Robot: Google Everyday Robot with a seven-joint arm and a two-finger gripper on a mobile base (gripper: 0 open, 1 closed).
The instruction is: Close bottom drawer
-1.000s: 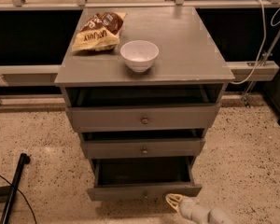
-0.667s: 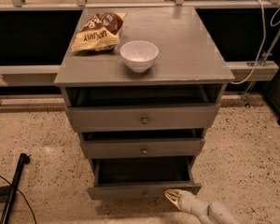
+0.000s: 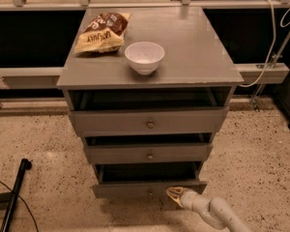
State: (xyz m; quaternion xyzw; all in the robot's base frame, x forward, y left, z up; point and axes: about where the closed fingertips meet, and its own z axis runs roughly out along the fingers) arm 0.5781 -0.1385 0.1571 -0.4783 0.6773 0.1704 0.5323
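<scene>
Three grey drawers are standing partly open, and one white bowl (image 3: 144, 57) and one snack bag (image 3: 102, 31) are lying on the cabinet top (image 3: 193, 47). The bottom drawer (image 3: 135, 188), the lowest, is now sitting further in than before. The gripper (image 3: 174, 194) is resting against the right part of its front, and the gripper is together.

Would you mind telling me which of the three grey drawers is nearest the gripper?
The bottom drawer, the narrowest front; the gripper sits at its front edge, right of centre.
</scene>
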